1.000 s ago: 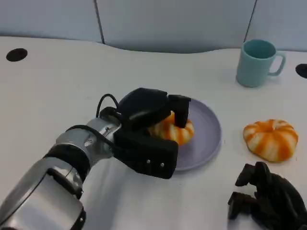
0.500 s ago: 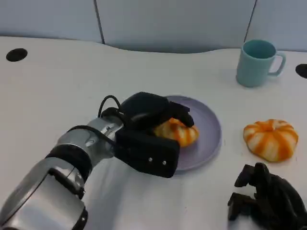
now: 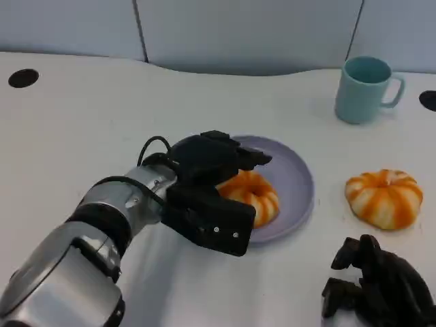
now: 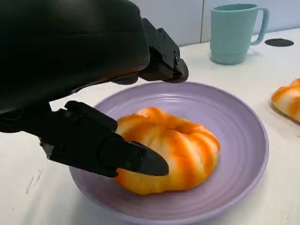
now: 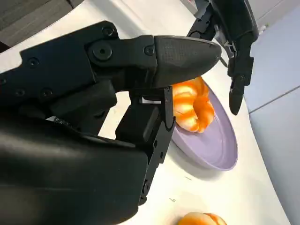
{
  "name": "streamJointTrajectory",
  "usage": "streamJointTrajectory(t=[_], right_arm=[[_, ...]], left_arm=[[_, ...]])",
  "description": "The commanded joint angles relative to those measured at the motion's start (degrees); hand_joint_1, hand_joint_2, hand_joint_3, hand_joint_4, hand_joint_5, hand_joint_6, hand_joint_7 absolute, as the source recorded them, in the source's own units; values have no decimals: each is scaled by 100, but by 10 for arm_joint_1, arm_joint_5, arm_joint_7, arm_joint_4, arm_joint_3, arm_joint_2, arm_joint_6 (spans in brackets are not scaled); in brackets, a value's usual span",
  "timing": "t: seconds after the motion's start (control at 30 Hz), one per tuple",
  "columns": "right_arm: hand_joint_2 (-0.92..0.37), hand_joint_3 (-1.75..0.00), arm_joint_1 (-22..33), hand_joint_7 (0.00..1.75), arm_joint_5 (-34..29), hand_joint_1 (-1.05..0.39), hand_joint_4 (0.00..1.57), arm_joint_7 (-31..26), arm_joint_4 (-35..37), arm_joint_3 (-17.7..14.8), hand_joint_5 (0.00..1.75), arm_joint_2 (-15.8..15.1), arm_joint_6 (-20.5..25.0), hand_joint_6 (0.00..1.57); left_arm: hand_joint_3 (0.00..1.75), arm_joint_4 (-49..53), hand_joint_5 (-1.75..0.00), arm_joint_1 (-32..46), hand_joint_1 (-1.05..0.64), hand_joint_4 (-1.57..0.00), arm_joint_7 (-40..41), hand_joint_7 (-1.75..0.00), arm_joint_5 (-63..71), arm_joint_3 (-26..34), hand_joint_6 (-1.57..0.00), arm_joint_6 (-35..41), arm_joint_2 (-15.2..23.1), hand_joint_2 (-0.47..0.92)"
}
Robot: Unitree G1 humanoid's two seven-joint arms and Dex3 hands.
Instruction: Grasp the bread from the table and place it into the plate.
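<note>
**Bread on the plate, our left hand open around it**

We have the orange-and-cream striped, ring-shaped bread (image 3: 253, 195) resting inside the shallow lilac plate (image 3: 300, 178), toward the plate's near-left side. Our left hand (image 3: 216, 182) hangs over that side of the plate with its fingers (image 4: 110, 150) spread: in the left wrist view one finger lies low beside the bread and the others arch above the far rim. It looks as though nothing is pinching the bread, though we cannot be sure whether the low finger touches its side.

What could go wrong from here, in our judgement:
- If the low finger is in contact, pulling the hand back could drag the bread toward the rim or tip it out.
- A finger catching the rim could shove or tilt the plate on the counter (image 3: 82, 116).
- The bread sits off-centre, so a small nudge could carry it over the edge.

Containers: the plate holds that one bread. The pale teal mug (image 3: 364, 88) stands near the counter's far right edge; we cannot see anything in it. A second striped bread (image 3: 383, 197) lies on the counter to the right of the plate, apart from it. Our right hand (image 3: 378, 286) rests near the counter's near right corner, fingers curled in, holding nothing.
</note>
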Motion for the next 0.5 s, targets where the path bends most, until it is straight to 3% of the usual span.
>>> streamJointTrajectory(t=[0.03, 0.27, 0.43, 0.5], right_arm=[[-92, -38, -2, 113, -5, -46, 123, -9, 18, -2, 119, -2, 4, 111], [-92, -40, -15, 108, -1, -46, 123, 0, 36, -6, 117, -6, 2, 113], [-92, -40, -17, 107, -1, -46, 123, -7, 30, -7, 117, -9, 15, 113], [-92, -40, -21, 108, 0, -46, 124, 1, 38, -10, 117, -14, 11, 113]], left_arm=[[19, -7, -22, -18, -66, 0, -21, 0, -14, 12, -19, -11, 22, 92], [18, -22, -25, 16, -66, 0, -70, 0, -97, 83, -16, -77, 52, 92], [19, -46, -24, 51, -64, 0, -166, 0, -183, 145, -16, -112, 71, 92], [18, -69, -25, 97, -61, -2, -225, -1, -275, 206, -18, -136, 66, 92]])
